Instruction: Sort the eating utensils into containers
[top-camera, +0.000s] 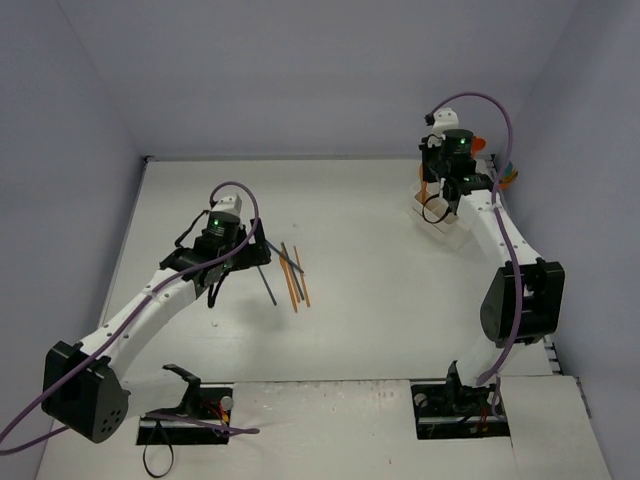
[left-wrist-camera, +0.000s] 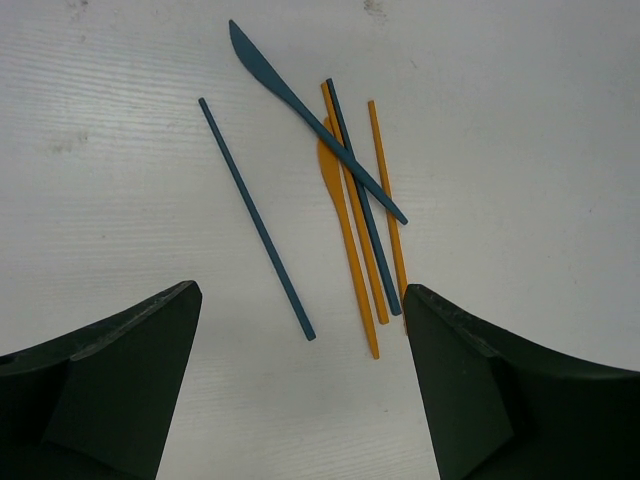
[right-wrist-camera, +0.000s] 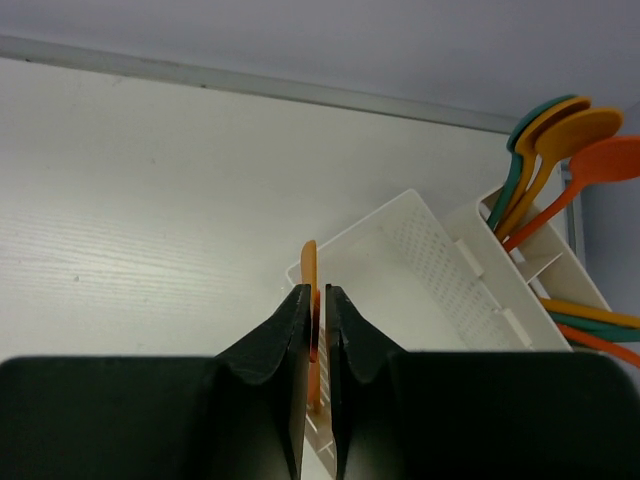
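Several utensils lie in a loose bunch on the white table (top-camera: 350, 260): a teal knife (left-wrist-camera: 300, 105), a dark blue handle (left-wrist-camera: 255, 215), an orange knife (left-wrist-camera: 340, 210) and thin orange and blue handles (left-wrist-camera: 385, 190). They also show in the top view (top-camera: 292, 275). My left gripper (left-wrist-camera: 300, 292) is open and empty just short of them, above the table (top-camera: 252, 256). My right gripper (right-wrist-camera: 315, 300) is just opening to let go of an orange utensil (right-wrist-camera: 309, 262), held edge-on over the near corner of a white bin (right-wrist-camera: 420, 250) at the back right (top-camera: 440, 218).
A second white bin (right-wrist-camera: 545, 275) beside the first holds several orange and teal spoons (right-wrist-camera: 560, 140), standing out over its far end. The back wall edge (right-wrist-camera: 250, 85) runs just behind the bins. The right wall is close to the bins.
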